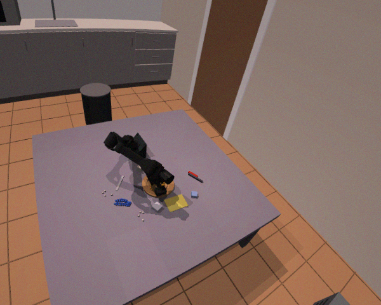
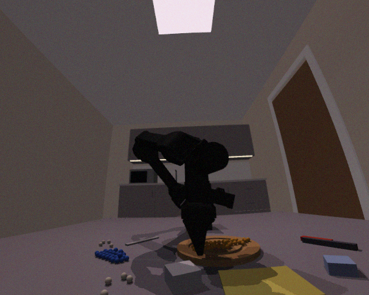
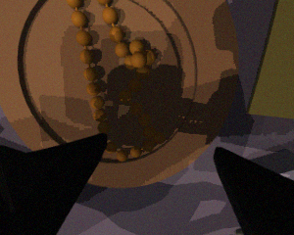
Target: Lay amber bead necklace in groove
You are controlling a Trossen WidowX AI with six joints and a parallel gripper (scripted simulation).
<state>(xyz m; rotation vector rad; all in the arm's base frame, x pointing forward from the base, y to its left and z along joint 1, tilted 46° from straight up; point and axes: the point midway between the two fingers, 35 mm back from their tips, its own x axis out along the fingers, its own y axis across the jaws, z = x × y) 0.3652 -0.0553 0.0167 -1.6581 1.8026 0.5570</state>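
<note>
Amber bead necklace [image 2: 222, 244] [image 3: 89, 73], bunched in uneven strands, mostly off the groove of the round wooden bead board [image 1: 148, 190] [image 2: 251, 254] [image 3: 10, 98], both beneath the open gripper [image 1: 160, 191] [image 2: 200, 254] [image 3: 162, 143]

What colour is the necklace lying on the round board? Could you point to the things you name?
Amber [image 1: 163, 184] [image 2: 224, 244] [image 3: 90, 73], a brownish orange; the wrist view shows it best.

Amber beads [image 3: 90, 73] bunched on the round board [image 3: 44, 103], jaws apart.
</note>
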